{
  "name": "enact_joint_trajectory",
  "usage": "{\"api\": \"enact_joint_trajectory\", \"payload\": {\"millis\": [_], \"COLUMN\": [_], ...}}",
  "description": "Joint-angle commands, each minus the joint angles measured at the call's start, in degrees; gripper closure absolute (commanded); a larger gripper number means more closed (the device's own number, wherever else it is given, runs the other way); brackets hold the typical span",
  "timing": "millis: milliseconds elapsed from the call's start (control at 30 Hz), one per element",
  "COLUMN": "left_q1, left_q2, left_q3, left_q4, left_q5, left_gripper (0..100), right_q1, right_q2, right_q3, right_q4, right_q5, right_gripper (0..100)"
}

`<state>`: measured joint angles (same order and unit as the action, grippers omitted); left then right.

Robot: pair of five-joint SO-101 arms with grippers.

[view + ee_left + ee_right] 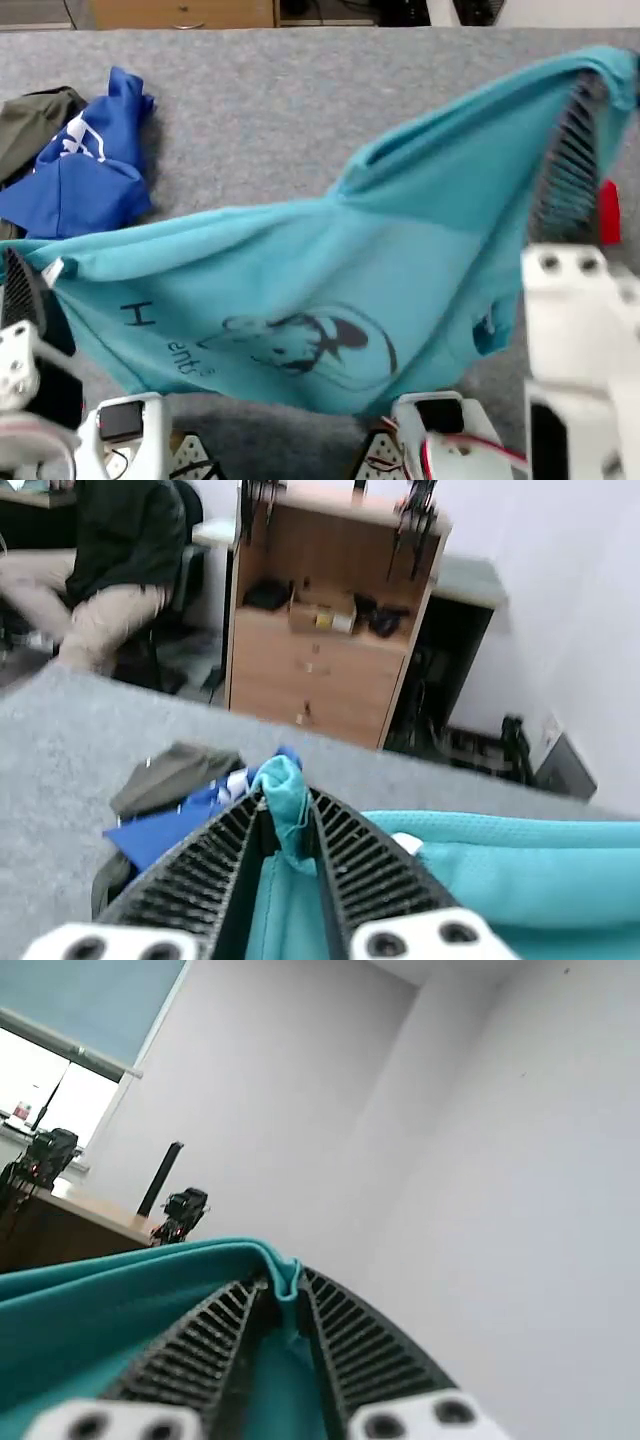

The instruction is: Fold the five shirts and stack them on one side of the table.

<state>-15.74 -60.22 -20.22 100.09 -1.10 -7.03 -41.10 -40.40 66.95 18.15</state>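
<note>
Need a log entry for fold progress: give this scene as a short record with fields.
Held shirt: teal shirt, spread wide between both grippers, unfolded
Left gripper: fingers shut on one corner of it
Right gripper: fingers shut on the opposite end
Waiting: blue shirt and olive shirt, crumpled together on the grey table, at its far left side

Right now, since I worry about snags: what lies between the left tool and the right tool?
The teal shirt stretches between them in the high view, its edges pinched in the left tool and right tool.
</note>
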Motion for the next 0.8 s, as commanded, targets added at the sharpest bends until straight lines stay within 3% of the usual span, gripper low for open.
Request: {"api": "enact_joint_trajectory", "payload": {"millis": [0, 133, 267, 467, 600, 767], "left_q1": [0.4, 0.4, 0.4, 2.4, 3.9, 2.0], "left_q2": [1.9, 2.0, 2.9, 15.9, 28.1, 40.7], "left_q3": [7.9, 24.2, 44.3, 61.4, 59.6, 48.7], "left_q4": [-5.7, -20.6, -43.5, -76.0, -82.6, -79.9], "left_q5": [-0.4, -0.3, -0.1, -0.3, -0.4, -0.4], "left_gripper": [98, 98, 98, 98, 98, 98], "right_q1": [0.4, 0.3, -2.2, -5.1, -6.0, -6.2], "right_q2": [1.8, 4.6, 11.0, 29.0, 40.5, 50.9], "right_q3": [12.0, 27.5, 40.1, 42.7, 34.1, 19.2], "right_q4": [-6.8, -19.7, -34.3, -48.9, -49.9, -42.0], "right_q5": [0.7, 0.7, 0.7, 0.6, 0.4, 0.3], "right_gripper": [99.5, 99.5, 99.5, 99.5, 99.6, 99.6]}}
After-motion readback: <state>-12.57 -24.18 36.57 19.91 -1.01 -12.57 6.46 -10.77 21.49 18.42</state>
